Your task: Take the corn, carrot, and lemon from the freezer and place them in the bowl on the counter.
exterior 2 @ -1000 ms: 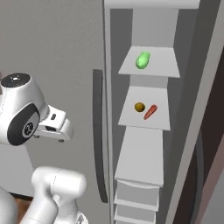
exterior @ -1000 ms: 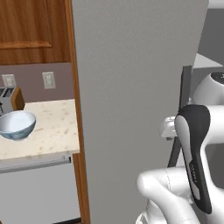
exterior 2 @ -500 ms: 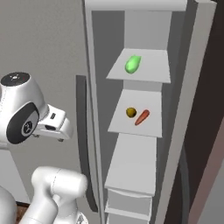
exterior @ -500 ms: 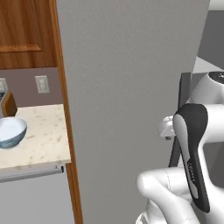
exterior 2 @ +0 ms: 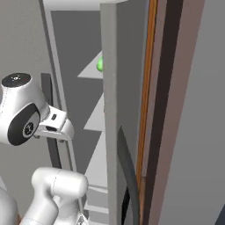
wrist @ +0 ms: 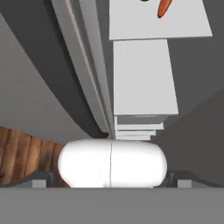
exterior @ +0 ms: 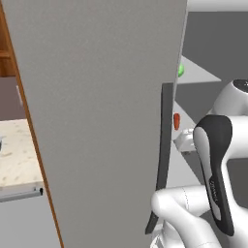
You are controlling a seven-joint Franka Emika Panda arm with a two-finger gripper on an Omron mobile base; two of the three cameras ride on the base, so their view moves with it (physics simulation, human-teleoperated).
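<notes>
Gripper [wrist: 109, 186] jaws spread wide, empty; the carrot [wrist: 163, 8] sits well ahead on the freezer shelf [wrist: 157, 26], lying slantwise near its middle.

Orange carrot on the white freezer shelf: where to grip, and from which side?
Grip the small orange tapered carrot across its thicker middle, coming in from the open front of the grey freezer's white shelf. It lies flat, so the fingers should straddle its width. The narrow tip gives less hold. Its top is cut off in the hand view.
</notes>
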